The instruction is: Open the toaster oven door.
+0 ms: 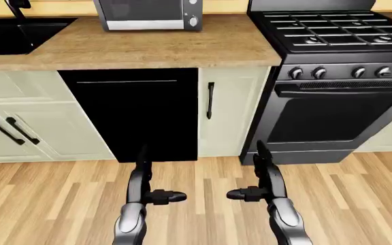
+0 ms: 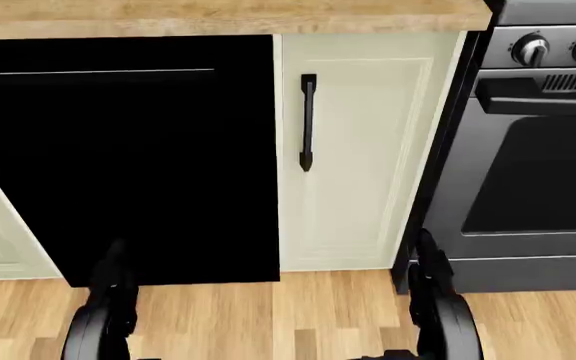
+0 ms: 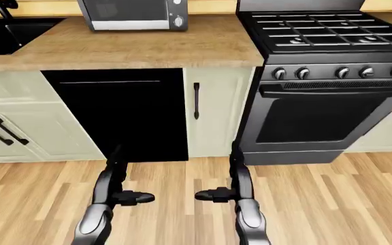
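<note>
The toaster oven (image 1: 148, 14) is seen at the top of the left-eye view, standing on the wooden desk (image 1: 182, 48) between the black sink (image 1: 12, 33) and the stove (image 1: 339, 30); only its lower part is in frame, so its door handle cannot be made out. Both hands are held low over the wood floor (image 1: 196, 204), well apart from the appliance. The left hand (image 1: 148, 191) and the right hand (image 1: 257, 189) are empty — the fingers are spread, with one digit of each pointed inward toward the other, and nothing is gripped.

The main risk is judged to lie in the approach. A long reach upward is still required, and the desk edge could be struck by a forearm if the arms are raised too late. Because the handle is hidden, a wrong spot might be grabbed — the knobs on the right side of the toaster oven, say. The light appliance could also be dragged along the desk if the door is pulled without care.
</note>
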You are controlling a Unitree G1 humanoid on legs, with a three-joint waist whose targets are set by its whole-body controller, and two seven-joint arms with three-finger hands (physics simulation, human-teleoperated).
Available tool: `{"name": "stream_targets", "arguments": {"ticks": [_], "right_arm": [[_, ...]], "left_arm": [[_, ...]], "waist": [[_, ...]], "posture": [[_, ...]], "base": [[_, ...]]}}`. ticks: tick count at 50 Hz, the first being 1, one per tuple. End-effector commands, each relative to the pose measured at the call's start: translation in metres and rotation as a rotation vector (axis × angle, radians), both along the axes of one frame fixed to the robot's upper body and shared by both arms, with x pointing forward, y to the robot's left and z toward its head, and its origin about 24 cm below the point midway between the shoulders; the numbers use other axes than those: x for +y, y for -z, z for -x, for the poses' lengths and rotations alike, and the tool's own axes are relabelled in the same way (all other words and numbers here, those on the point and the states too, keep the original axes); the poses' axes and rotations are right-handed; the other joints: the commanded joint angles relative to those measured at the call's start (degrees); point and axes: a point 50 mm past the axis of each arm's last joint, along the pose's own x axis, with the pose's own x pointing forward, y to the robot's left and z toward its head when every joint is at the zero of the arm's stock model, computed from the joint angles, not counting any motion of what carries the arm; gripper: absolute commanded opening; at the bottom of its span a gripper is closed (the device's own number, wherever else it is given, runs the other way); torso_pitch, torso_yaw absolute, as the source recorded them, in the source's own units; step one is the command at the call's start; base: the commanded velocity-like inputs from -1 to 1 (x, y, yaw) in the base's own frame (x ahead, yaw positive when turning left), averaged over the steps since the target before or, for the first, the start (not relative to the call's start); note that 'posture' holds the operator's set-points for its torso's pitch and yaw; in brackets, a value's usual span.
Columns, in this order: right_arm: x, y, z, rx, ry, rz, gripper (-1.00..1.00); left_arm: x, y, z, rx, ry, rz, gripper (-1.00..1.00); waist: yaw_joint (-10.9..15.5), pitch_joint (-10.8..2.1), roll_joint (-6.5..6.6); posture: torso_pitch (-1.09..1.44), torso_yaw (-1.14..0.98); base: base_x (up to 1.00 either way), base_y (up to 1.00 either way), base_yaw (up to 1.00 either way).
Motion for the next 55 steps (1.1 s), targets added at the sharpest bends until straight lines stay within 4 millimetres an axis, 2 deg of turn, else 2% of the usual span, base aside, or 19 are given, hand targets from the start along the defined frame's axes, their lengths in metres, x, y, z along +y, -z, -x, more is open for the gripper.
{"name": "stream_targets", "arguments": {"ticks": [1, 2, 3, 4, 5, 7, 8, 17, 25, 29, 33, 38, 45, 48, 49, 50, 52, 53, 55], "right_arm": [[0.002, -0.035, -0.006, -0.175, -0.016, 0.004, 1.0], [0.002, -0.036, -0.006, -0.176, -0.016, 0.004, 1.0], [0.002, -0.037, -0.005, -0.178, -0.016, 0.004, 1.0], [0.002, -0.037, -0.005, -0.179, -0.015, 0.004, 1.0], [0.003, -0.038, -0.005, -0.179, -0.016, 0.003, 1.0], [0.003, -0.038, -0.005, -0.179, -0.017, 0.002, 1.0], [0.003, -0.038, -0.005, -0.18, -0.017, 0.002, 1.0], [0.005, -0.044, -0.003, -0.191, -0.019, -0.001, 1.0], [0.006, -0.068, -0.005, -0.231, -0.008, 0.003, 1.0], [0.007, -0.081, -0.007, -0.257, -0.007, 0.007, 1.0], [0.008, -0.103, -0.008, -0.305, -0.011, 0.054, 1.0], [0.009, -0.129, -0.008, -0.345, -0.016, 0.031, 1.0], [0.009, -0.151, -0.009, -0.377, -0.019, 0.005, 1.0], [0.009, -0.155, -0.008, -0.385, -0.018, -0.001, 1.0], [0.009, -0.155, -0.008, -0.387, -0.019, -0.001, 1.0], [0.01, -0.156, -0.008, -0.389, -0.022, -0.001, 1.0], [0.01, -0.158, -0.008, -0.394, -0.024, -0.003, 1.0], [0.011, -0.159, -0.008, -0.395, -0.024, -0.004, 1.0], [0.011, -0.16, -0.007, -0.398, -0.025, -0.005, 1.0]], "left_arm": [[-0.002, -0.033, -0.009, -0.173, 0.011, -0.005, 1.0], [-0.002, -0.033, -0.009, -0.173, 0.012, -0.005, 1.0], [-0.002, -0.033, -0.009, -0.175, 0.013, -0.007, 1.0], [-0.002, -0.033, -0.009, -0.175, 0.013, -0.008, 1.0], [-0.003, -0.034, -0.009, -0.175, 0.012, -0.009, 1.0], [-0.002, -0.034, -0.009, -0.175, 0.011, -0.009, 1.0], [-0.002, -0.034, -0.009, -0.177, 0.01, -0.01, 1.0], [-0.004, -0.038, -0.007, -0.185, 0.013, -0.018, 1.0], [-0.005, -0.064, -0.01, -0.229, 0.019, -0.028, 1.0], [-0.007, -0.077, -0.01, -0.251, 0.023, -0.034, 1.0], [-0.006, -0.102, -0.009, -0.28, 0.04, -0.01, 1.0], [-0.004, -0.131, -0.012, -0.325, 0.041, -0.042, 1.0], [0.002, -0.157, -0.014, -0.369, 0.023, -0.058, 1.0], [0.004, -0.161, -0.014, -0.38, 0.017, -0.061, 1.0], [0.005, -0.164, -0.012, -0.384, 0.014, -0.062, 1.0], [0.005, -0.166, -0.013, -0.387, 0.014, -0.063, 1.0], [0.004, -0.168, -0.013, -0.391, 0.016, -0.063, 1.0], [0.004, -0.169, -0.013, -0.393, 0.017, -0.064, 1.0], [0.003, -0.17, -0.014, -0.395, 0.019, -0.064, 1.0]], "waist": [[-0.12, -0.05, -0.45], [0.08, -2.07, -0.44], [0.38, -3.55, -0.09], [0.38, -2.96, -0.12], [0.34, -0.93, -0.4], [0.36, -3.97, -0.45], [0.38, -4.28, -0.45], [0.45, -4.72, -0.25], [0.47, -5.23, -0.2], [0.5, -5.21, -0.19], [0.42, -5.24, -0.16], [0.5, -4.92, -0.13], [0.48, -4.79, -0.08], [0.5, -4.68, -0.02], [0.45, -5.34, 0.29], [0.46, -4.44, 0.4], [0.45, -3.48, 0.42], [0.45, -2.35, 0.28], [0.42, -1.75, -0.24]], "posture": [[0.0, 0.0], [0.0, 0.0], [0.0, 0.0], [0.0, 0.0], [0.0, 0.0], [0.0, 0.0], [0.0, 0.0], [0.0, 0.0], [0.0, 0.0], [0.0, 0.0], [0.0, 0.0], [0.0, 0.0], [0.0, 0.0], [0.0, 0.0], [0.0, 0.0], [0.0, 0.0], [0.0, 0.0], [0.0, 0.0], [0.0, 0.0]], "base": [[0.0, 0.0, 0.0], [0.0, 0.0, 0.0], [0.0, 0.0, 0.0], [0.0, 0.0, 0.0], [0.0, 0.0, 0.0], [0.0, 0.0, 0.0], [0.0, 0.0, 0.0], [0.0, 0.0, 0.0], [0.0, 0.0, 0.0], [0.0, 0.0, 0.0], [0.0, 0.0, 0.0], [0.0, 0.0, 0.0], [0.0, 0.0, 0.0], [0.01, 0.0, 0.0], [0.05, 0.0, 0.0], [0.09, 0.0, 0.0], [0.21, 0.0, 0.0], [0.3, 0.0, 0.0], [0.3, 0.0, 0.0]]}}
